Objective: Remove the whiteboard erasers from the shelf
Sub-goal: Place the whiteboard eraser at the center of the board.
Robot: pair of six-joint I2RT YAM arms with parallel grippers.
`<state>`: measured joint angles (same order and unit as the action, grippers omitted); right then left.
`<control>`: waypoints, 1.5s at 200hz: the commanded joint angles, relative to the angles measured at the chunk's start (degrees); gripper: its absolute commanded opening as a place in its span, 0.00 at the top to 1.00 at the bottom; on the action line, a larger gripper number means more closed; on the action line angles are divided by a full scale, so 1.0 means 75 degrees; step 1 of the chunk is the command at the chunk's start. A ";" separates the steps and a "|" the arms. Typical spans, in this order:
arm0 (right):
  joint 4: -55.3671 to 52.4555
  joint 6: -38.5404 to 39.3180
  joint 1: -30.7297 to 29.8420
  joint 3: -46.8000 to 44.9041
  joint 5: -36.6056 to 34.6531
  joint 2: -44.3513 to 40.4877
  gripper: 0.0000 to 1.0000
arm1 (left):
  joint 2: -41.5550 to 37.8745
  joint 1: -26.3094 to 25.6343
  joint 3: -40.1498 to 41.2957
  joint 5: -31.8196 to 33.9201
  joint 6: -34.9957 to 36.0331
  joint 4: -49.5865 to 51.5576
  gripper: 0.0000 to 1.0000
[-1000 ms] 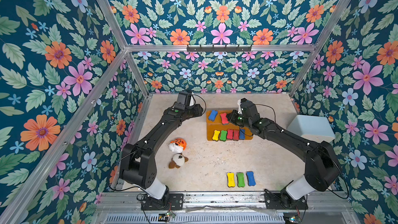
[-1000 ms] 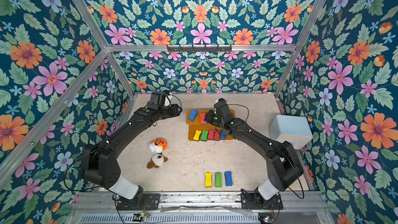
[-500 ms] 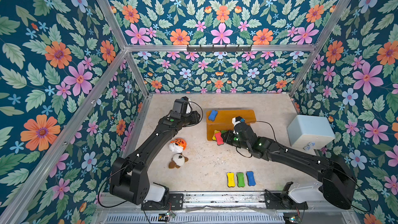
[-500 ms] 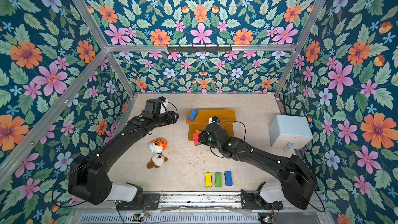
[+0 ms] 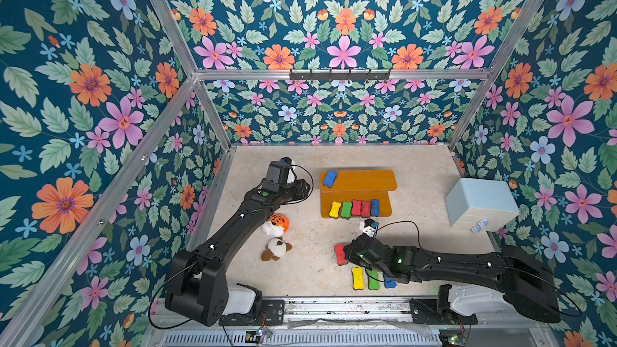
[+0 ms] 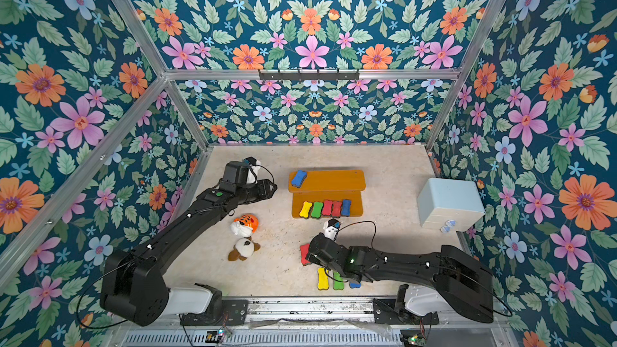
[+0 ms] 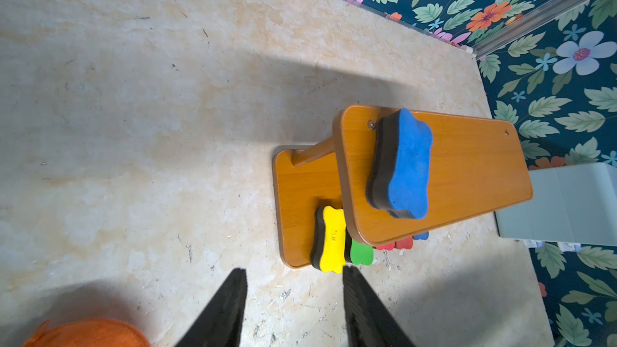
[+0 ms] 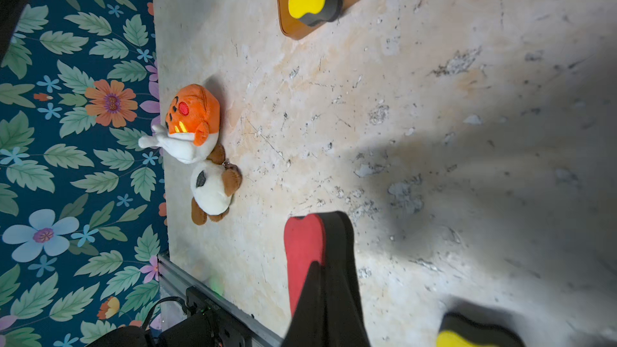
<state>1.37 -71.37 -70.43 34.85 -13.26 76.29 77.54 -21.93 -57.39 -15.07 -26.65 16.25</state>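
The right hand pinches a red eraser at 6 o'clock on the bench, likely to join the row there. The left hand, half-spread and empty, faces the shelf from 9 o'clock.

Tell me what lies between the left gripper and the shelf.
Nothing but bare table: in both top views only a narrow strip of it separates the left gripper from the shelf.

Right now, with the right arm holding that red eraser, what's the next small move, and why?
Probably lower the red eraser onto the table beside the yellow eraser. The right fingers are shut on it, it is held on edge and clear of the shelf, and it hangs next to the ones already set down.
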 commanded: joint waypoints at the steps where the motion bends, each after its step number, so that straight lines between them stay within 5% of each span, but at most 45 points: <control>1: 0.0185 -0.0551 -0.0210 -0.0055 -0.0399 0.0164 1.00 | -0.0064 -0.0003 0.0061 -0.0151 0.0090 -0.0109 0.48; 222: -0.1048 -0.1731 -0.1287 0.0204 -0.0834 0.0652 1.00 | -0.0493 -0.0008 0.0146 -0.0719 -0.0046 -0.0321 0.47; 265: -0.1342 -0.0723 -0.1121 0.0565 -0.0883 0.0358 1.00 | -0.0541 -0.0007 0.0130 -0.0698 -0.0022 -0.0305 0.47; 300: -0.1275 0.0734 -0.0285 0.0623 -0.0239 0.0125 0.85 | -0.0531 -0.0007 0.0135 -0.0699 -0.0005 -0.0286 0.47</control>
<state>-7.51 -75.42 -75.48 39.27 -17.78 78.41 73.65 -22.02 -56.23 -20.01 -26.87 14.96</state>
